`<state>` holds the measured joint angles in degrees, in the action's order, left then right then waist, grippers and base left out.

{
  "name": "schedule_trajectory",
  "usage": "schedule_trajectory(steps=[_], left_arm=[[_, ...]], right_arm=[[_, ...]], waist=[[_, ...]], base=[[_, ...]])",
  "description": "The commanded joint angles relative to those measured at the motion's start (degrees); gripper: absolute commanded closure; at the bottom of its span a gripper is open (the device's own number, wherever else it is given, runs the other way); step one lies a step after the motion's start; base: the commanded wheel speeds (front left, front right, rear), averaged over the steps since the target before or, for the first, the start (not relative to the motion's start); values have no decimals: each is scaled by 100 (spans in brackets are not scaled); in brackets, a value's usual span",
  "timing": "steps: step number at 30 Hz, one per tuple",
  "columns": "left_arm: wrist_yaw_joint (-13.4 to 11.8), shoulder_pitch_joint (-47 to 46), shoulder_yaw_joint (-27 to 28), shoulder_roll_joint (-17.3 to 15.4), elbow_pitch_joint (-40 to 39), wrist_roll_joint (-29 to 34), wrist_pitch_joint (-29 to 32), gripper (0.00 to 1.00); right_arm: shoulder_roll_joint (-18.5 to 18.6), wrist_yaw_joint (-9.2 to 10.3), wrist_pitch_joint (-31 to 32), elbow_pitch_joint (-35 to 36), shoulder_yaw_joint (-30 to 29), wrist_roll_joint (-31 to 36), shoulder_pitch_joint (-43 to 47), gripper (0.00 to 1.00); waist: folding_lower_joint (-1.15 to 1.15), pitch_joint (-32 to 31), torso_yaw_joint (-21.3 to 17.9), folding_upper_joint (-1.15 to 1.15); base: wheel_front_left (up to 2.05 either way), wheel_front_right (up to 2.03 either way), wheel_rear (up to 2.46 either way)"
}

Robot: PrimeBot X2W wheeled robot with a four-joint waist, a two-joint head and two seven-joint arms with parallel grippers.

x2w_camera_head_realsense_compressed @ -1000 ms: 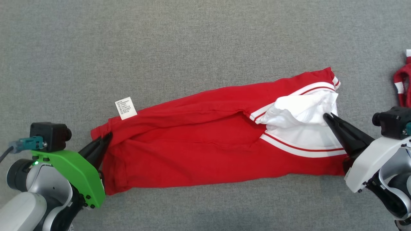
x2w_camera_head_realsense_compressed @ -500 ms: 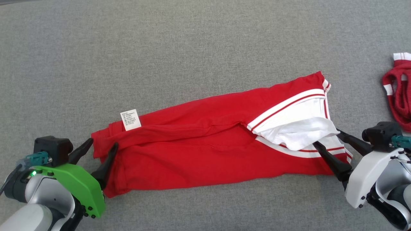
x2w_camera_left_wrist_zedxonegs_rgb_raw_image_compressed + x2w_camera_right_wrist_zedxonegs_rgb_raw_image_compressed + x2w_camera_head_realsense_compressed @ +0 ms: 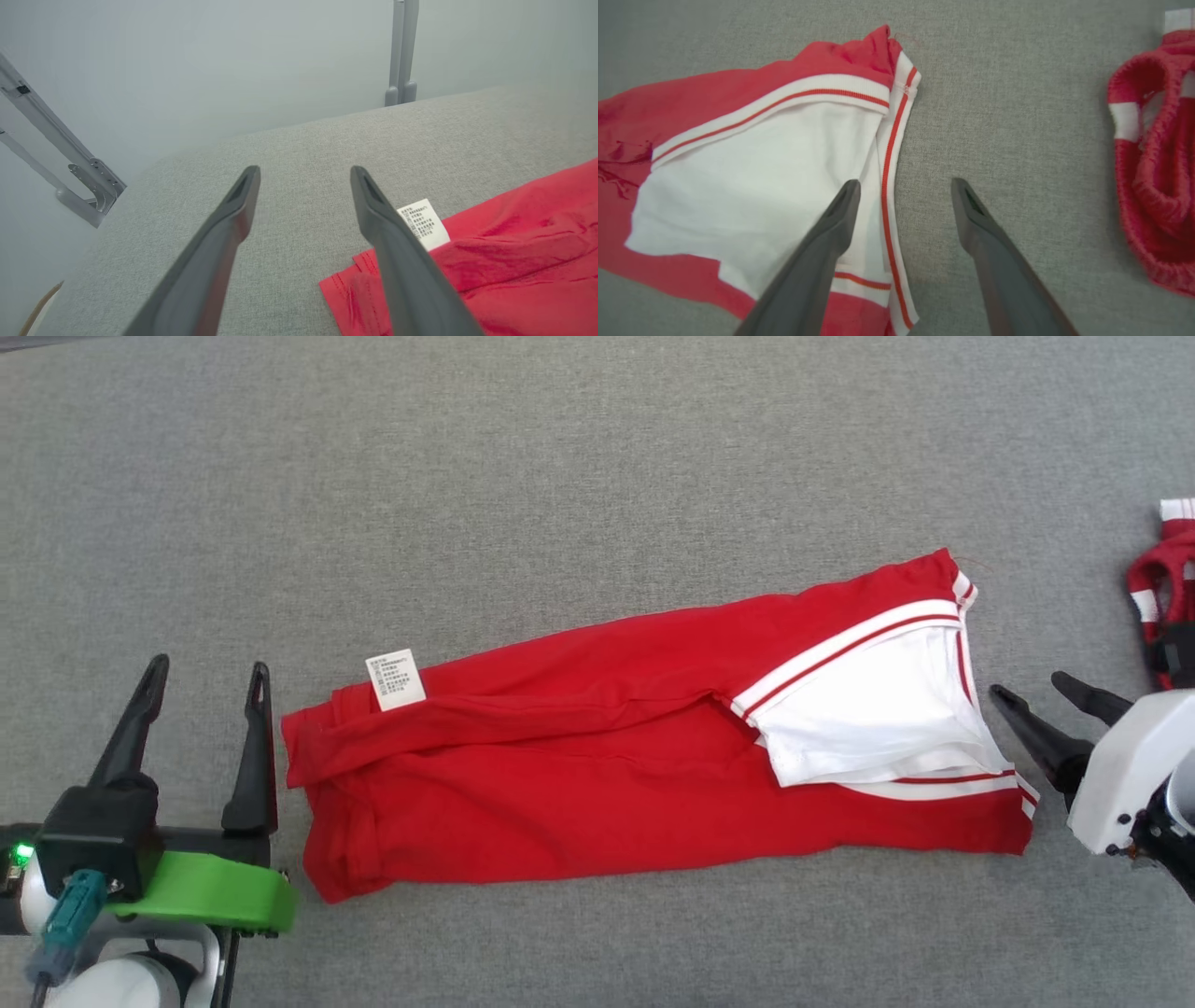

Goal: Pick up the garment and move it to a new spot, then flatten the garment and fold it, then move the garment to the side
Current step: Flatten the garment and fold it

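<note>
Two grippers gape wide and empty: the left gripper and right gripper flank the limp, light red-and-white jersey garment; I'd pinch its end corners.

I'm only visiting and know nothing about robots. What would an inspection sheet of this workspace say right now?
Surface: grey fabric surface, flat.
Job's things: red garment lies flat, folded lengthwise; white label at its left end, white panel at its right end.
Clutter: red-and-white knitted item bunched at the right edge, apart from the garment.
Grippers: left gripper open beside the garment's left end; right gripper open by its right end; neither holds anything.
Cables: teal cable plug at the left wrist camera.
Surroundings: pale wall, grey metal struts.
</note>
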<state>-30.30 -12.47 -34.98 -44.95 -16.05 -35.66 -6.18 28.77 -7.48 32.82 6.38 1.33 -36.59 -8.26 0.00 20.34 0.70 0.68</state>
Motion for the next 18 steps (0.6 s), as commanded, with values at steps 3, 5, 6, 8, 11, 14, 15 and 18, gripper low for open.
schedule_trajectory(steps=[3,5,6,8,11,14,15,18], left_arm=[[-241,60,141,219,75,204,-492,0],[-281,109,181,310,133,243,-630,0],[-281,142,192,366,159,223,-679,0],[-198,160,205,447,218,232,-756,0],[-25,237,199,603,362,133,-825,0],[296,298,106,786,624,65,-861,0],[389,342,80,855,770,-13,-867,0],[652,362,49,1043,1107,-16,-895,0]], right_arm=[[-243,-1,433,-404,-80,-74,-452,0],[-256,-1,650,-609,-71,50,-592,0],[-285,-1,791,-727,-77,92,-622,0],[-266,-2,1047,-859,-53,195,-662,0],[-349,-2,1392,-1088,-88,248,-598,0],[-607,-7,1633,-1209,-72,51,-520,0],[-697,-17,1669,-1214,-43,-55,-493,0],[-769,-18,1675,-1234,9,-319,-384,100]], waist=[[0,98,283,-68],[0,99,397,-68],[0,91,452,-68],[0,78,560,-68],[0,20,697,-68],[0,-58,792,-68],[0,-105,819,-68],[0,-254,868,-68]], base=[[0,0,0],[0,0,0],[0,0,0],[0,0,0],[0,0,0],[0,0,0],[0,0,0],[0,0,0]])
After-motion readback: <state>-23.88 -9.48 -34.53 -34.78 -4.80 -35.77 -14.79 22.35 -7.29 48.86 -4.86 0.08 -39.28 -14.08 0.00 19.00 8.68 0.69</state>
